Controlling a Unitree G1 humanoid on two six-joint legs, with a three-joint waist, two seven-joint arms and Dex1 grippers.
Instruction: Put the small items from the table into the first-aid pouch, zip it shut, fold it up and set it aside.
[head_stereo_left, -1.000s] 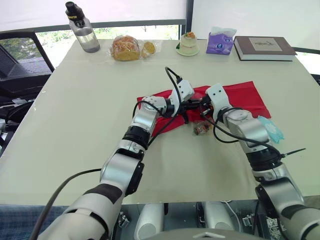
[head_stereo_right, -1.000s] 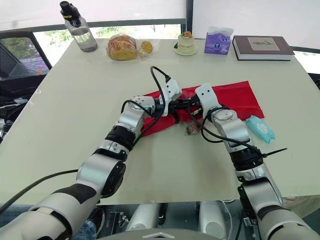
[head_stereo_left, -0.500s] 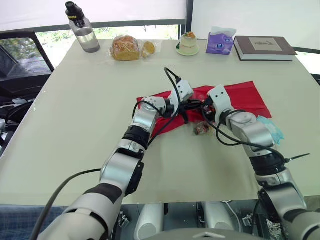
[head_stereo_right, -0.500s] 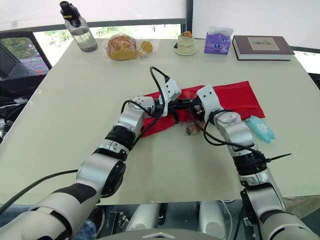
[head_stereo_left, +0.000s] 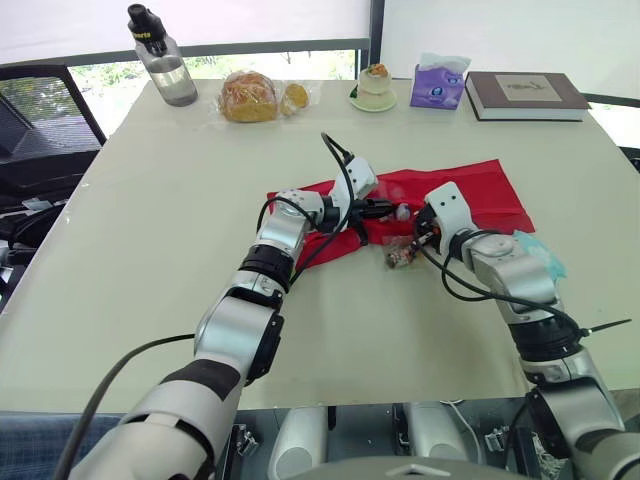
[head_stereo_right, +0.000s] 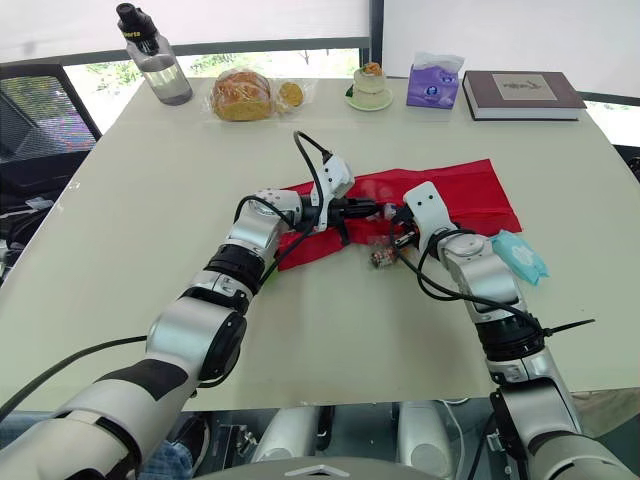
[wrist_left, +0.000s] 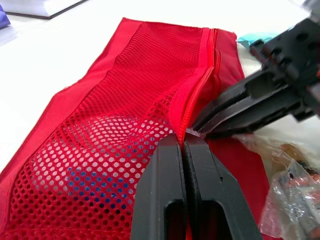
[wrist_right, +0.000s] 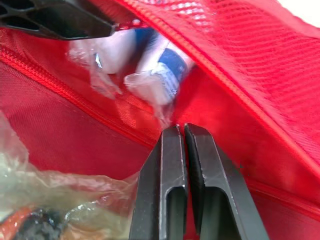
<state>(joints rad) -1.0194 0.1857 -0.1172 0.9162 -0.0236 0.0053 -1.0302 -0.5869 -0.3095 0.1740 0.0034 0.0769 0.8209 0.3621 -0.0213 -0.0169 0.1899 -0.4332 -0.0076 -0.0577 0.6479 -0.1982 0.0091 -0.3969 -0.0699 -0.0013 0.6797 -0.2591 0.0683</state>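
The red first-aid pouch (head_stereo_left: 478, 188) lies open in the middle of the table. My left gripper (wrist_left: 183, 141) is shut on the zipper edge of its mesh flap (wrist_left: 125, 115), holding the mouth up. A white and blue wrapped item (wrist_right: 159, 70) lies just inside the opening. My right gripper (wrist_right: 180, 129) is shut, its tips right at that item's plastic wrap with nothing between the fingers. A clear packet of brown and orange bits (head_stereo_left: 402, 256) rests on the table at the pouch's near edge. A teal wipe packet (head_stereo_left: 542, 256) lies right of the right arm.
Along the far edge stand a water bottle (head_stereo_left: 160, 58), bagged bread (head_stereo_left: 252, 97), a dessert on a small plate (head_stereo_left: 376, 86), a purple tissue pack (head_stereo_left: 442, 86) and a book (head_stereo_left: 525, 94). A black chair (head_stereo_left: 40, 120) is at the left.
My right gripper has shifted slightly towards me at the pouch mouth, and the white wrapped item now shows in the opening. The left gripper still holds the flap.
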